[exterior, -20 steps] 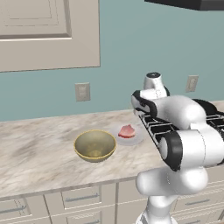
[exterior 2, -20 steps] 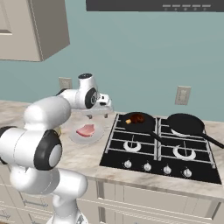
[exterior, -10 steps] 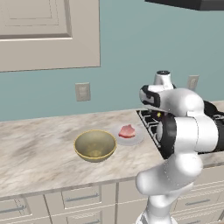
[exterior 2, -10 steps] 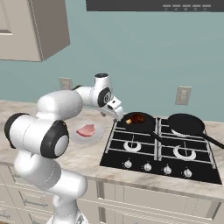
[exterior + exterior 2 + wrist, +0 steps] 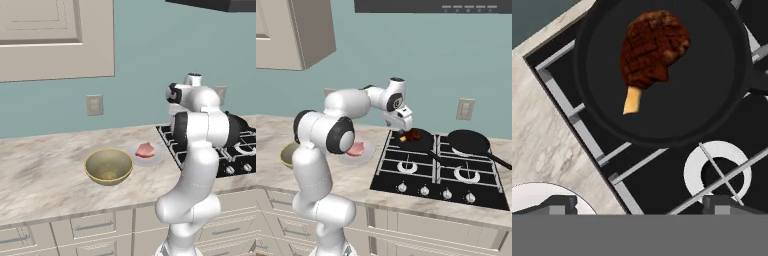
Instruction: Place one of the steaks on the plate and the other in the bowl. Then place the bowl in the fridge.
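The raw pink steak [image 5: 145,149] lies on the white plate [image 5: 156,159], just right of the olive-gold bowl [image 5: 108,166], which holds nothing. The seared steak [image 5: 654,50], with a pale bone end, lies in a black frying pan [image 5: 712,85] on the hob's far-left burner. My gripper [image 5: 401,129] hangs open a little above that pan, beside the seared steak [image 5: 412,134]. In the hand view the fingertips [image 5: 559,202] stand wide apart with nothing between them. The plate's rim [image 5: 532,196] shows at lower left. The fridge is out of view.
A second black pan [image 5: 468,142] sits on the hob's far-right burner, its handle pointing right. The black hob [image 5: 421,172] has knobs along its front. Marble counter [image 5: 45,170] stretches left of the bowl. Wall outlets and an upper cabinet [image 5: 50,35] are behind.
The arm has swung right, from above the plate to above the frying pan with the seared steak. The gripper stayed open. The steaks, plate and bowl have not moved.
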Robot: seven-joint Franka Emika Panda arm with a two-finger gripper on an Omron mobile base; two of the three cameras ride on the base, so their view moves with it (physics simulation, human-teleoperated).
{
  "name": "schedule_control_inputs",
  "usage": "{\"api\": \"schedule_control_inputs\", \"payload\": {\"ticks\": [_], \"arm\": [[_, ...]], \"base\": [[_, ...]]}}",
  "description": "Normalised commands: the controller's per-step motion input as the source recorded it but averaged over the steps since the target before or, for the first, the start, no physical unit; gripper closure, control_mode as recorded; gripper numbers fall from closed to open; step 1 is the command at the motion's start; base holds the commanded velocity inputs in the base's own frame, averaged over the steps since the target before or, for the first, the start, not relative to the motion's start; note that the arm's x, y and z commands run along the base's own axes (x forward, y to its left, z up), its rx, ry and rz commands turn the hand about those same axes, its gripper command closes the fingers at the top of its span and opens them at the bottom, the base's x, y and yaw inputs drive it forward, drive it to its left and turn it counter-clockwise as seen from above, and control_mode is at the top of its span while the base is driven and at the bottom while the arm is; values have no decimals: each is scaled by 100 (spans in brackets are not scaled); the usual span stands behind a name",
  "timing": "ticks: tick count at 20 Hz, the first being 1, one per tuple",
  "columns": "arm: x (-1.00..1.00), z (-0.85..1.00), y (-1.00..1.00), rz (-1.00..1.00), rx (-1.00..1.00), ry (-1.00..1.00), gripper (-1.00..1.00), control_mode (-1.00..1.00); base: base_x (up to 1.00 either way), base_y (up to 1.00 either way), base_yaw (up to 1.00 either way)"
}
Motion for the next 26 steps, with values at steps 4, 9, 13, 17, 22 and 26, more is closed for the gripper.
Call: {"api": "schedule_control_inputs", "payload": {"ticks": [4,9,13,17,22,26], "arm": [[34,-11,-34,-4,0,2,-100,-100],[38,-31,-34,-5,0,0,-100,-100],[37,-19,-15,0,0,-1,-100,-100],[29,-12,-16,0,0,0,-100,-100],[14,-37,-7,0,0,0,-100,-100],[-6,-45,-7,-3,0,6,-100,-100]], "base": [[0,0,0],[0,0,0],[0,0,0],[0,0,0],[0,0,0],[0,0,0]]}}
